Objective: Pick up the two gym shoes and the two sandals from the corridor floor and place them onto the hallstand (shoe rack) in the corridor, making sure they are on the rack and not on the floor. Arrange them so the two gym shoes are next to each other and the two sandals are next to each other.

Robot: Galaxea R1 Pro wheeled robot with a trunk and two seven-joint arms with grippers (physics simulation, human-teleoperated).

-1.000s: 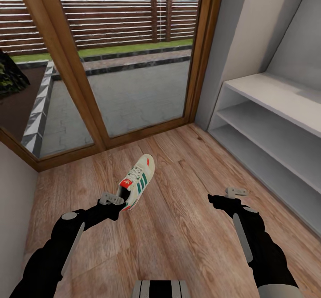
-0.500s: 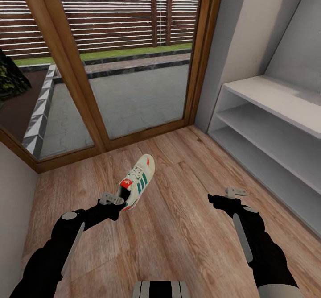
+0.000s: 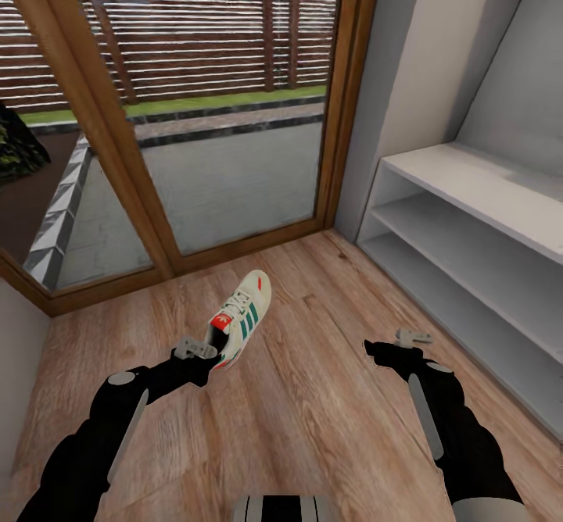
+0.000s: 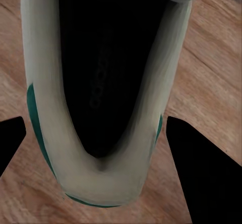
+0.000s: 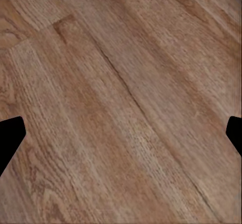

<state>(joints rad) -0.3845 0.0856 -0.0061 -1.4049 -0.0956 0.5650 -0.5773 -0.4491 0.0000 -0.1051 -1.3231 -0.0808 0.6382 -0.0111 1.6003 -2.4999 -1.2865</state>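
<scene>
My left gripper (image 3: 205,348) clamped on gym shoe (image 3: 241,319) heel, toe pointing 1 o'clock, held above corridor floor (image 3: 313,397). My right gripper (image 3: 407,340) spread wide, empty. Hallstand (image 3: 469,233) at 3 o'clock, shelves bare.

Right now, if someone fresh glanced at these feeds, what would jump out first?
The cream-white gym shoe with green stripes and a red heel patch, held up at its heel by the left gripper above the wood floor. Next, the pale shoe rack along the right wall, its shelves bare in the part in view. Ahead, big wood-framed glass doors look out on a paved yard, and the right gripper hangs open and empty over the floor.
</scene>
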